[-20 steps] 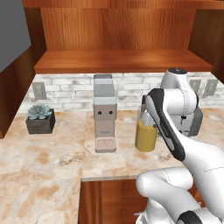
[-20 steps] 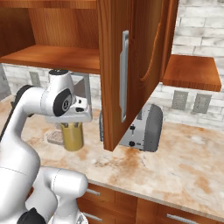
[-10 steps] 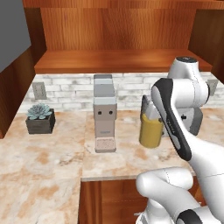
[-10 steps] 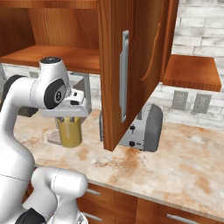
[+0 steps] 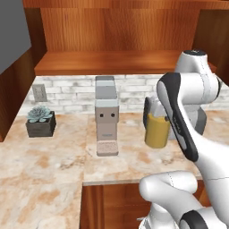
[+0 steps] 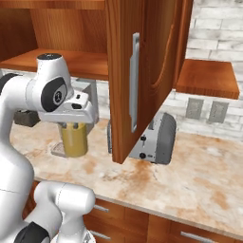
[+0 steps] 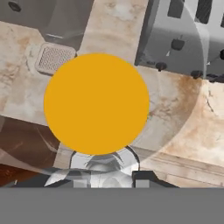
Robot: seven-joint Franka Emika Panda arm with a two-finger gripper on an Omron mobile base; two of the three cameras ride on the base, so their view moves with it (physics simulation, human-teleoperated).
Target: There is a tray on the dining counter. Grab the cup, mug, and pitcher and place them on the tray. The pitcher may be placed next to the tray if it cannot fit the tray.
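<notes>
Hanging beneath the claw (image 5: 157,107), the clear glass pitcher of amber liquid (image 5: 157,130) sits clear above the marbled counter (image 5: 53,156), a grey coffee machine (image 5: 106,115) at nine o'clock. Right base view: open wooden cabinet door (image 6: 142,71) and grey toaster (image 6: 154,137) crowd three o'clock. Hand view: the claw grips the pitcher's rim at six o'clock.

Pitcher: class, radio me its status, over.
End effector shut on pitcher, lifted clear of counter. Coffee machine and toaster flank it; open cabinet door close by.
</notes>
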